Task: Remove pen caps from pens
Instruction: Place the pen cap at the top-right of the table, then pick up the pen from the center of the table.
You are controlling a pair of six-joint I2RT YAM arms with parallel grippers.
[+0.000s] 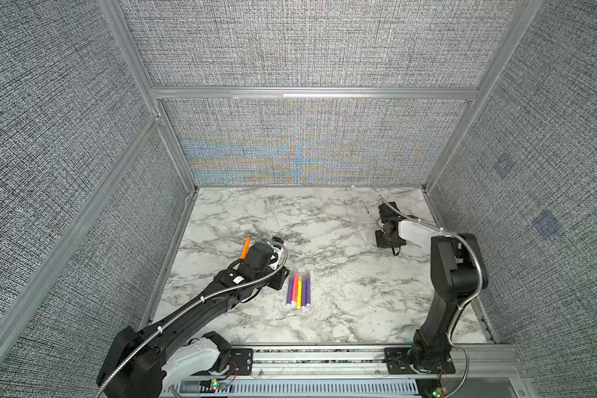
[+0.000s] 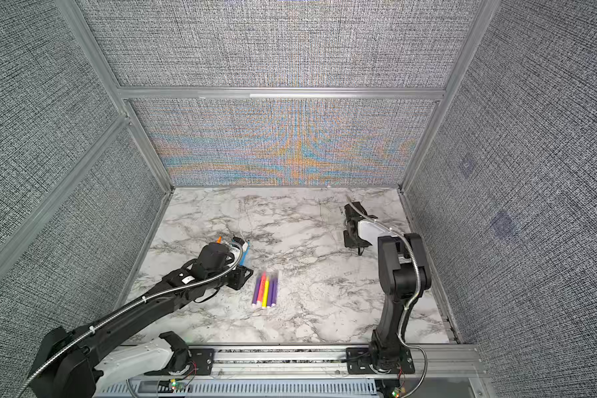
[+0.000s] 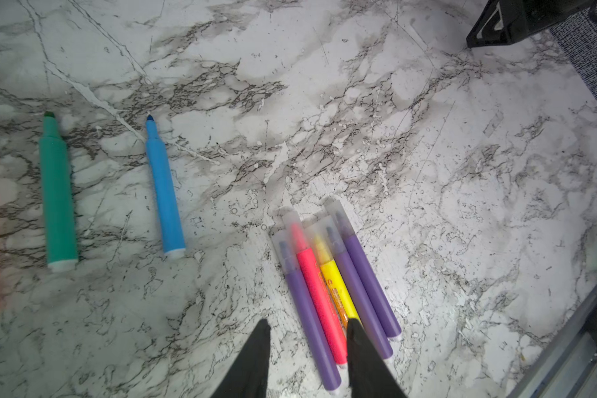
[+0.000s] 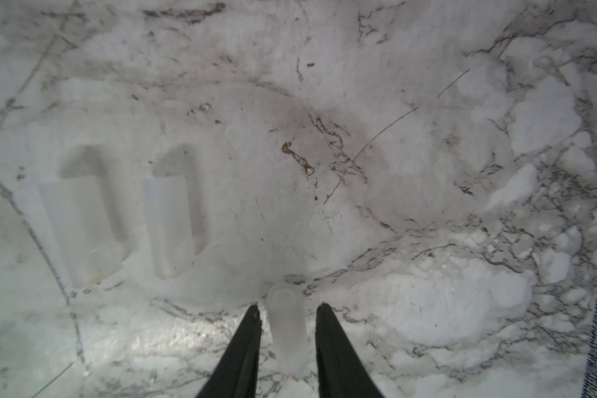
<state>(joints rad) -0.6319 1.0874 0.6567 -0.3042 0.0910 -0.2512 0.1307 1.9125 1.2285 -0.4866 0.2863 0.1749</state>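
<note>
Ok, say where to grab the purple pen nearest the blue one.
Grip the purple pen mid-barrel, leaving the clear cap free. Come straight down, jaws across the barrel: it lies flat, with open marble on one side and the red pen tight against the other.
</note>
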